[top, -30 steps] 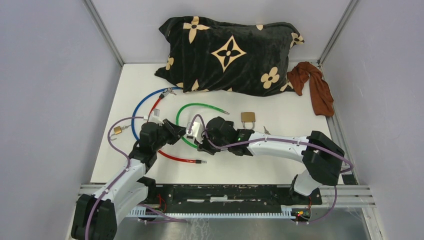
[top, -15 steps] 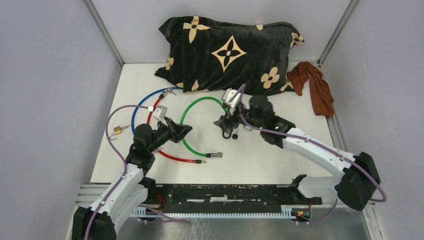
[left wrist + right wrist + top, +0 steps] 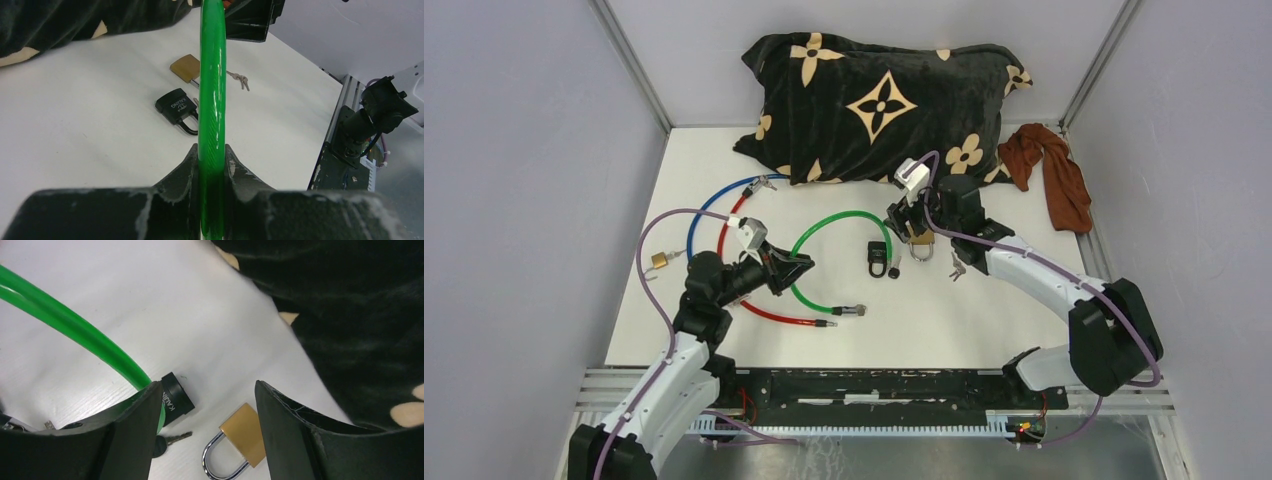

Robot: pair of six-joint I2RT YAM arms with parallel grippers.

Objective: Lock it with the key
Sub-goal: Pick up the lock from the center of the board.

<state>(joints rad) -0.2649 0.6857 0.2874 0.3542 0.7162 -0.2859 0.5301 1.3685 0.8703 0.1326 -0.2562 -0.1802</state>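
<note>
The black padlock (image 3: pixel 879 256) lies flat on the table (image 3: pixel 984 320) at the centre of the top view, with a key (image 3: pixel 176 438) just beside its body. Just to its right lies a brass padlock (image 3: pixel 919 241), and a bunch of keys (image 3: pixel 957 268) sits lower right of that. The right gripper (image 3: pixel 908 222) hangs over the brass padlock, its jaws spread wide and empty. Left of centre, the left gripper (image 3: pixel 801 265) is clamped on the green cable (image 3: pixel 836 217), which arcs past the black padlock. A red cable (image 3: pixel 784 318) lies lower left, and a pillow (image 3: pixel 884 105) fills the top
</note>
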